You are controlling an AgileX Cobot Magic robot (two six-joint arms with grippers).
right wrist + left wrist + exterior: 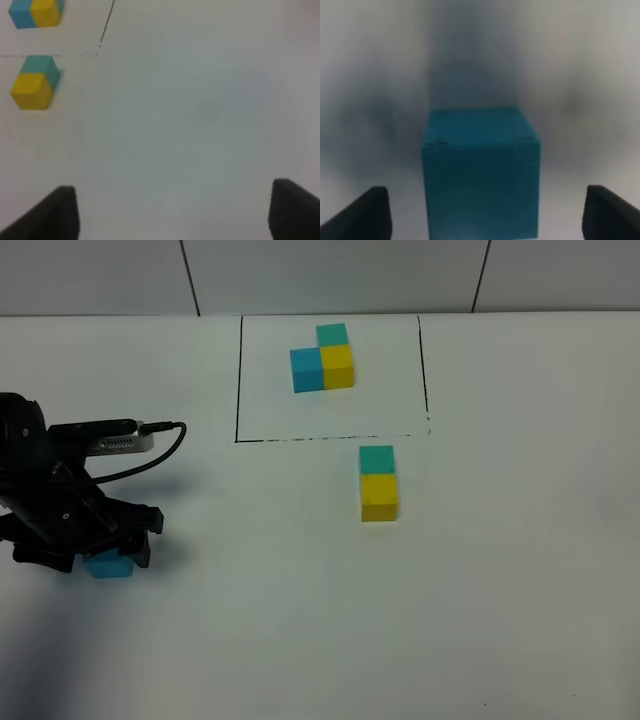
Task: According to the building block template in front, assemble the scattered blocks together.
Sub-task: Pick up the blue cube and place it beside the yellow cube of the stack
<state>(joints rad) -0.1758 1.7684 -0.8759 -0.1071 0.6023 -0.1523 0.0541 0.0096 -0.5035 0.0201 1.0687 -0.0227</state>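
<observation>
Left pincer (485, 212) wide around the blue block (108, 566), gaps both sides, far left of the framed pattern (323, 357). Green block (377, 459) touches yellow block (379, 496) just outside its near edge. Right pincer (170, 215) wide, empty.

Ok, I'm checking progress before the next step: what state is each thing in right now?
template: three cubes joined in an L, inside the black frame
green cube: on the table outside the frame, touching the yellow cube
yellow cube: on the table, against the green cube
blue cube: on the table, apart from the pair, not gripped
left claw: open, straddling the blue cube
right claw: open, empty
</observation>
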